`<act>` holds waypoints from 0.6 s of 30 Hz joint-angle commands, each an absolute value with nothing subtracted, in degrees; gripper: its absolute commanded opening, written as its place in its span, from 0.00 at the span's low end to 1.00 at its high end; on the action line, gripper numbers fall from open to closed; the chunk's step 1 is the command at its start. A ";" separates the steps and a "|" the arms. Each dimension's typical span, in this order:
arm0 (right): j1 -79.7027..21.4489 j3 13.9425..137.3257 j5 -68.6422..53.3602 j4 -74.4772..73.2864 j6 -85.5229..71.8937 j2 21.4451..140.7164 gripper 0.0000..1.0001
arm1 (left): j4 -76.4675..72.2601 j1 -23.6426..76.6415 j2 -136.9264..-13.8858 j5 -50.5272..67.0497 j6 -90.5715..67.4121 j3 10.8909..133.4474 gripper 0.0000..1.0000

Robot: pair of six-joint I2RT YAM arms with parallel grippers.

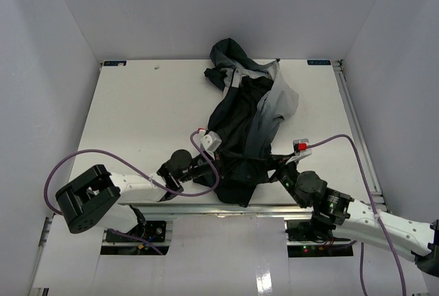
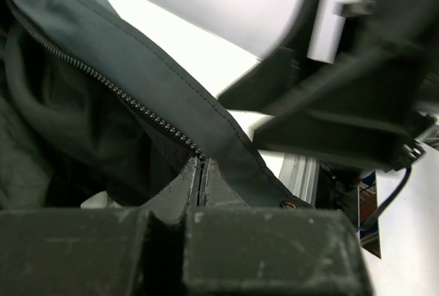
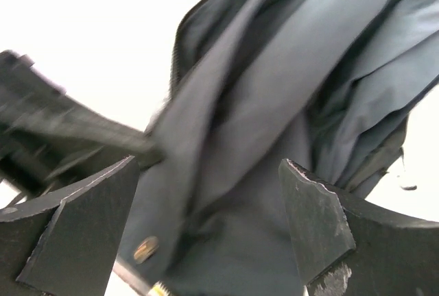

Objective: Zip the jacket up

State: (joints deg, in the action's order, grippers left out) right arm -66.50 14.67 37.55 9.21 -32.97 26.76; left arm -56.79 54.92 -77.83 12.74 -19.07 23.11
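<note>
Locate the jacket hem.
Top view: the jacket hem sits centrally at the near edge of the table, pinched by the left tool, the open right tool just right of it.

The jacket point(image 1: 236, 149) is dark navy-black over most of its body, with a plain light grey panel point(image 1: 280, 101) along one side. Its zipper point(image 2: 103, 80) has dark, dull-metal teeth, and a snap button point(image 3: 145, 249) at the hem is brass-coloured. The tabletop point(image 1: 137, 118) is plain white, and the cables point(image 1: 103, 151) are lilac.
</note>
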 commanded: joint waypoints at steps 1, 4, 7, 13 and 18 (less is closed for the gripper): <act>-57.20 18.53 27.65 10.90 -35.23 30.09 0.88 | -65.02 55.02 -75.58 16.78 -16.88 21.11 0.00; -53.25 17.36 20.68 14.56 -34.92 31.10 0.88 | -66.02 55.02 -75.78 17.26 -16.80 20.75 0.00; -52.09 15.83 14.87 20.04 -33.92 31.53 0.87 | -66.89 55.02 -76.52 17.67 -16.51 20.73 0.00; -51.68 15.54 11.22 24.41 -34.05 34.93 0.87 | -68.49 55.02 -77.70 18.56 -16.70 20.74 0.00; -51.52 14.79 10.12 27.23 -35.19 36.68 0.87 | -70.04 55.02 -78.45 19.29 -17.03 20.41 0.00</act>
State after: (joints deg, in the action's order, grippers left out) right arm -51.78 15.42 13.43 21.34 -34.27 35.44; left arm -65.50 54.92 -78.30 16.51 -17.21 21.04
